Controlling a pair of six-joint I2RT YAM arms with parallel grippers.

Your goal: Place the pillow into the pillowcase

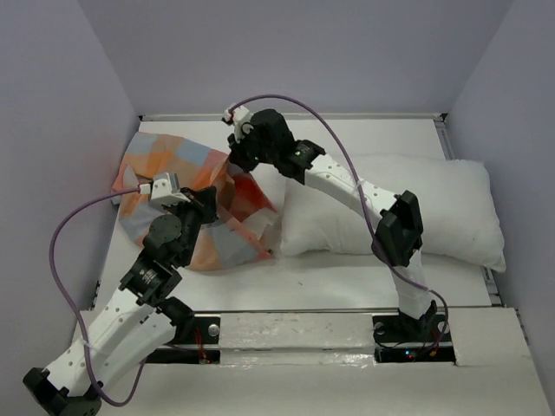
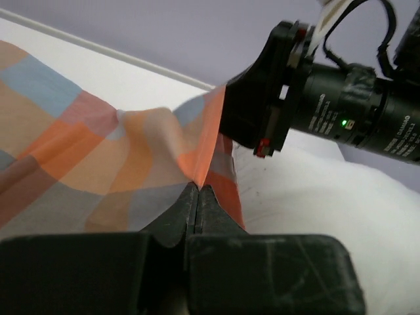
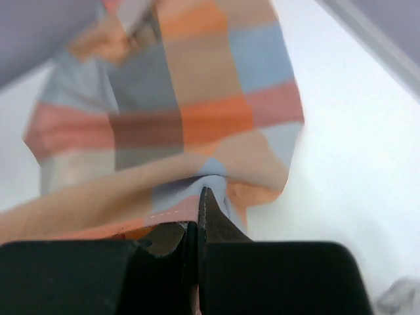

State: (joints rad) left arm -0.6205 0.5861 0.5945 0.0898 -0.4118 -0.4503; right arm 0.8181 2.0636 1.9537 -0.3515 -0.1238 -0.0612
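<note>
pillowcase (image 1: 169, 169) lies crumpled on the left half of the white table (image 1: 347, 277), and we see its checks of orange, blue, grey and peach bunched up between our two arms. our left gripper (image 2: 197, 191) has its fingers pressed together on a raised fold of the fabric. our right gripper (image 3: 199, 197) reaches across from the right, its fingers likewise pressed together, pinching the cloth close to the left one. from the left wrist we see an orange hem pulled up to it. the pillow (image 1: 434, 208) rests flat on the right half of the table, its left end just beside the pillowcase and outside it.
</note>
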